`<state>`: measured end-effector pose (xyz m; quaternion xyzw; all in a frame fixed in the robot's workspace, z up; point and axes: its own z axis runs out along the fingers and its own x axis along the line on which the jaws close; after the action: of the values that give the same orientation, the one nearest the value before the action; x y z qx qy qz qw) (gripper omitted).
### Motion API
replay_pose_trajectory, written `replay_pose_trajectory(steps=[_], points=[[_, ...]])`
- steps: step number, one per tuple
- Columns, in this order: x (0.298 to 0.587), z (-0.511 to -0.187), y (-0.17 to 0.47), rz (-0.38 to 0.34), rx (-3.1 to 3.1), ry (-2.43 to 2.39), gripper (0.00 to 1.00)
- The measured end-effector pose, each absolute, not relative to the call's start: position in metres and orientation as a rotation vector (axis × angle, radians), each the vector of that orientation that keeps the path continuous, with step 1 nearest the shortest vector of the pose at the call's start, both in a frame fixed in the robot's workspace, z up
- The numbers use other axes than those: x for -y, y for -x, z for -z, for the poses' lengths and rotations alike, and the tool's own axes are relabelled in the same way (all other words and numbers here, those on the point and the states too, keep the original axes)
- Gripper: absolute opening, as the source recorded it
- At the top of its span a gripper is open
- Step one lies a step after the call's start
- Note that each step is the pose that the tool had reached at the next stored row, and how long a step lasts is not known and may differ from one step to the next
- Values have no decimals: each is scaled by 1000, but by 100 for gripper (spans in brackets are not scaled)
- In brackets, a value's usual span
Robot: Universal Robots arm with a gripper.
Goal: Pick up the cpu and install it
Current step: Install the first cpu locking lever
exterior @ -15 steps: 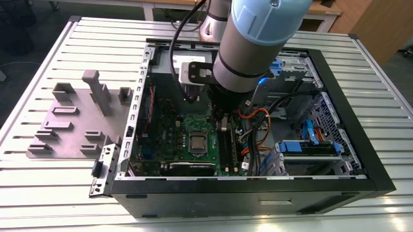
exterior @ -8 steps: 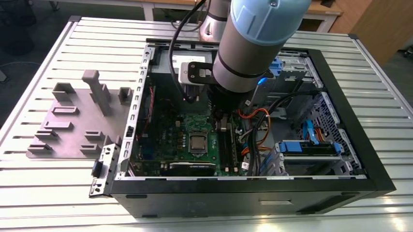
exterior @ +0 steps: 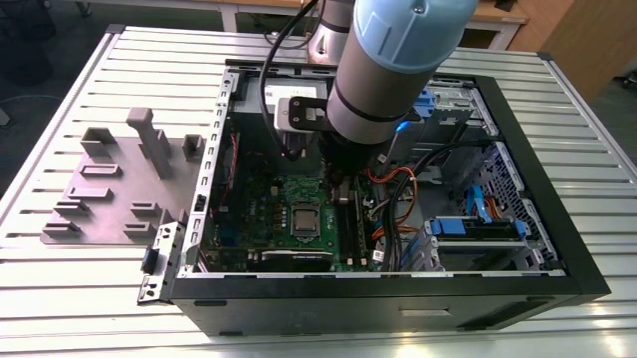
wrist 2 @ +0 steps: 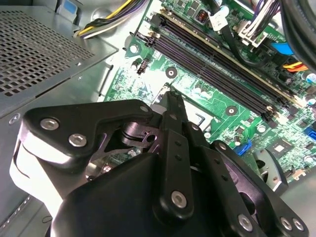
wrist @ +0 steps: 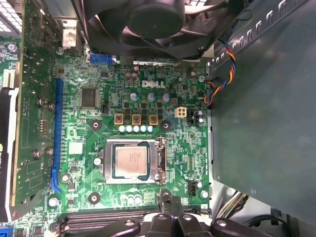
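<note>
- The cpu (wrist: 132,162) is lying seated in the socket (wrist: 106,163) on the green motherboard (wrist: 79,133); placement appears done.
- The gripper (wrist 2: 171,96) is hovering just beside the socket, fingers pinched together, carrying nothing.
- Latching looks outstanding.

White lettering is noted on the green motherboard (wrist: 79,133) in the first wrist view, printed between the fan and the socket (a maker's mark, not transcribed here). Faint print is seen on the metal top of the cpu (wrist: 132,161), too small to be read. In the exterior view a white label (exterior: 283,91) is observed on the grey box at the far end of the case; nothing on it can be read.
</note>
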<state>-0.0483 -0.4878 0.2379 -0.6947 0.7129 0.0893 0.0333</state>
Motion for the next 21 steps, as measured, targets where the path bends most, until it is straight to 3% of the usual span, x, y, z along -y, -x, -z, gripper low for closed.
replay_pose_trajectory(steps=[21], points=[[494, -238, 50, -274, -2193, 2139, 11]])
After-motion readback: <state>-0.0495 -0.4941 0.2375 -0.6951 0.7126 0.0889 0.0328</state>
